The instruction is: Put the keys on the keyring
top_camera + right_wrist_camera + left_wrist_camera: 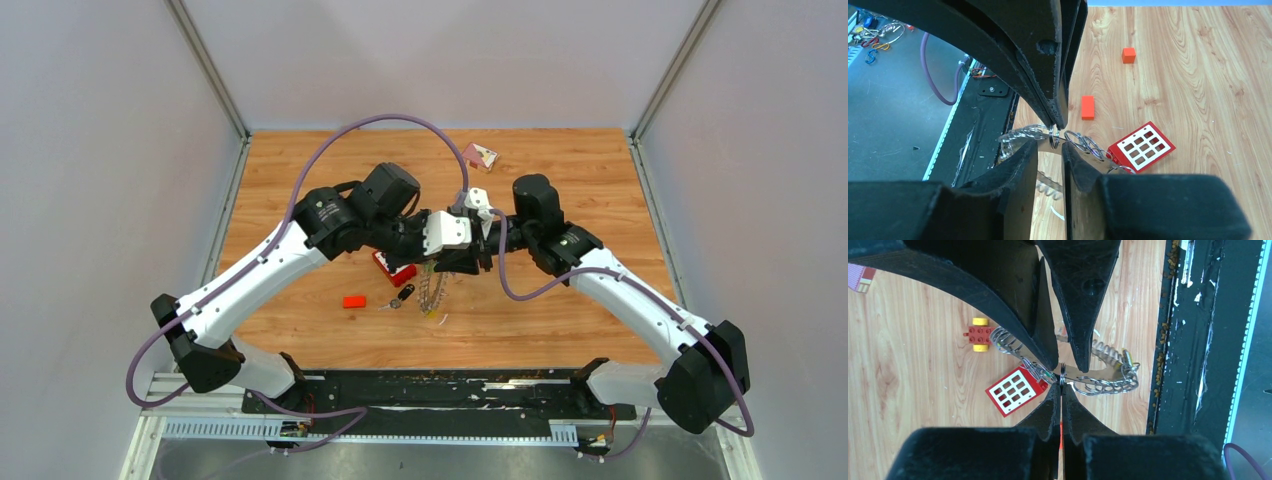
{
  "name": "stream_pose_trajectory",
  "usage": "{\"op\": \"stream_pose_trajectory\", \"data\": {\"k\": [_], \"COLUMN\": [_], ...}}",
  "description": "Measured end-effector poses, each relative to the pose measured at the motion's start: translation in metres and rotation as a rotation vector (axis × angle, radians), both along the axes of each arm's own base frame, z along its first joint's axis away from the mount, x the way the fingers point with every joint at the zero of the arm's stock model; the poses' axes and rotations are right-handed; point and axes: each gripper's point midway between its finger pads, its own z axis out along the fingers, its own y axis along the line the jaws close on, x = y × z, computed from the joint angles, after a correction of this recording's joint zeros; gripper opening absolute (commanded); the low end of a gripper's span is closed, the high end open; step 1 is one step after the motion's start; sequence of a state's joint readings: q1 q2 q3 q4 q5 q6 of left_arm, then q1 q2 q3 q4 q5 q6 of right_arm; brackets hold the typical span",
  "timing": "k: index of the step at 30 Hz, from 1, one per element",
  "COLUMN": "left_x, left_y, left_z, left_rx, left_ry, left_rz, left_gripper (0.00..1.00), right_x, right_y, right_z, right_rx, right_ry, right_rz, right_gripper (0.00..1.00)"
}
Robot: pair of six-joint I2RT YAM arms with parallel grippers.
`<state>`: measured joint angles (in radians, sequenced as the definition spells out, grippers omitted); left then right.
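The keyring [1105, 384], a thin metal band strung with many small silver rings, hangs in the air between both grippers. My left gripper [1061, 386] is shut on its edge, the fingertips pinching one small ring. My right gripper [1050, 145] faces it from the other side. Its jaws stand a little apart around the same stretch of the keyring [1083, 142], with a gap showing on both sides of the ring. In the top view the keyring [432, 290] dangles below the meeting grippers. A key with a black head [403, 295] lies on the wood just left of it.
A red window panel [1015, 390] lies under the keyring, with a red-and-yellow toy car [979, 334] beyond it. A red brick [1088, 107] and a small red cube [1128, 55] sit on the wood. A pink card [480, 155] lies at the back. The black rail [1188, 340] borders the table's near edge.
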<state>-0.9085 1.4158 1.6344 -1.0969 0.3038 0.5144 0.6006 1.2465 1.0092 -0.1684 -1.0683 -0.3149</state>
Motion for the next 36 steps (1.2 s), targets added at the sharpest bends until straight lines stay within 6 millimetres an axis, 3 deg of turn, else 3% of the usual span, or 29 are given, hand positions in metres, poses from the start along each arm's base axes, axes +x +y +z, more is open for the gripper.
{"op": "stream_pose_trajectory", "data": {"k": [3,11,15,19,24,27,29,32,36], "left_x": [0.000,-0.001,-0.001,-0.001,0.009,0.022,0.019,0.007,0.007], "left_y": [-0.001,-0.003,-0.003,-0.004,-0.001,0.010,0.014,0.007,-0.006], "left_z": [-0.001,-0.001,-0.001,-0.003,0.006,0.017,0.023,0.033,0.036], "left_rx": [-0.003,-0.012,-0.013,-0.031,-0.184,-0.328,-0.412,-0.498,-0.578], "left_ry": [0.001,0.009,0.011,0.022,0.088,0.065,0.036,0.023,0.014], "left_rz": [-0.001,-0.002,0.000,-0.003,0.019,0.060,0.053,-0.008,-0.064], "left_gripper": [0.00,0.00,0.00,0.30,0.46,0.52,0.53,0.53,0.51], "right_x": [-0.001,0.000,-0.001,-0.001,0.003,0.005,0.004,0.002,0.001], "right_y": [0.001,0.001,0.001,0.000,-0.005,-0.010,-0.014,-0.018,-0.020], "right_z": [0.000,0.000,0.000,-0.001,0.001,0.013,0.022,0.037,0.046], "right_rx": [-0.001,-0.006,-0.008,-0.014,-0.021,0.000,0.017,0.048,0.077], "right_ry": [0.000,0.001,0.004,0.003,0.009,0.005,0.002,-0.005,-0.001], "right_rz": [0.001,-0.006,-0.004,-0.002,-0.019,-0.031,-0.033,-0.030,-0.019], "right_gripper": [0.21,0.00,0.00,0.00,0.00,0.00,0.00,0.00,0.00]}}
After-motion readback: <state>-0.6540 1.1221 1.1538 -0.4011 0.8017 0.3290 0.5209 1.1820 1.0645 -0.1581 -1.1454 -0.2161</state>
